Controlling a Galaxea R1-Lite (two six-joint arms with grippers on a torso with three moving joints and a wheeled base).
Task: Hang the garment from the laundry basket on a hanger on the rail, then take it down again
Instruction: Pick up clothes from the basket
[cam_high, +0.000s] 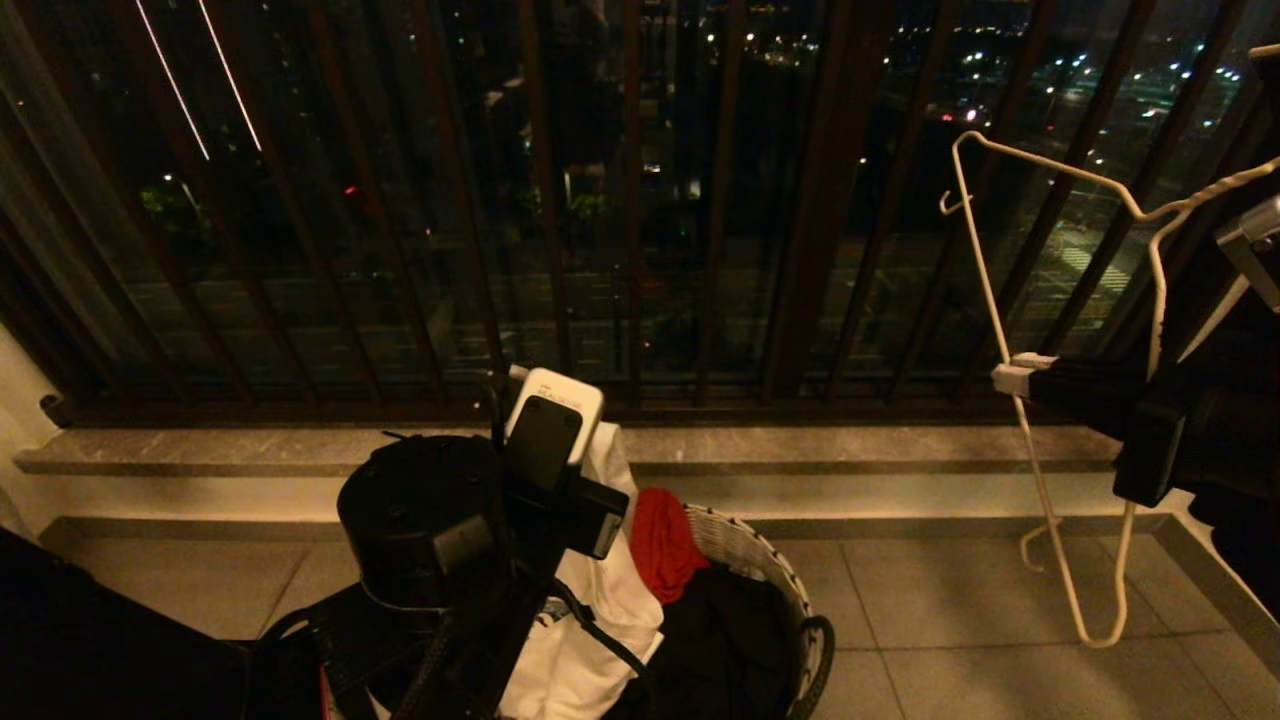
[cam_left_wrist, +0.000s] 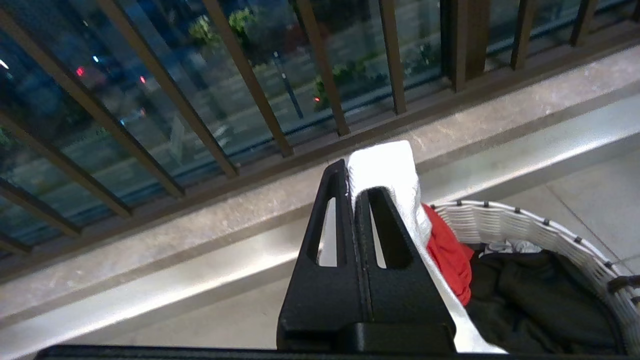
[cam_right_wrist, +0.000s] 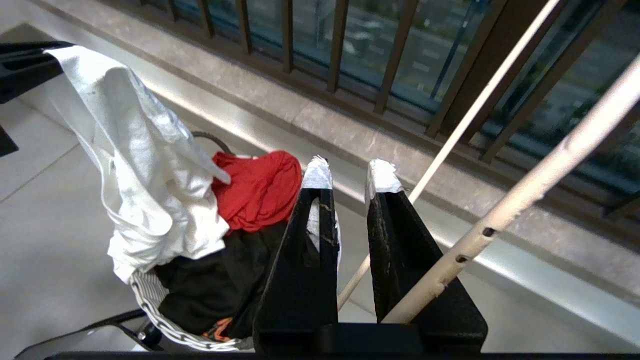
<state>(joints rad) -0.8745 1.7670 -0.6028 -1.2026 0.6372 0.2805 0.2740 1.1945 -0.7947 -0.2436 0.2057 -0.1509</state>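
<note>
Your left tool (cam_left_wrist: 357, 200) is clamped on the garment (cam_high: 600, 600) over the laundry basket (cam_high: 770, 570), lower centre; your right tool (cam_right_wrist: 345, 175), barely parted, grips the hanger (cam_high: 1040, 470); hanging is not yet done.

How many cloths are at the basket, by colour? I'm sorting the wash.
White cloth, lifted by the left gripper: 1
Red cloth: 1
Black cloth: 1
Total: 3
</note>
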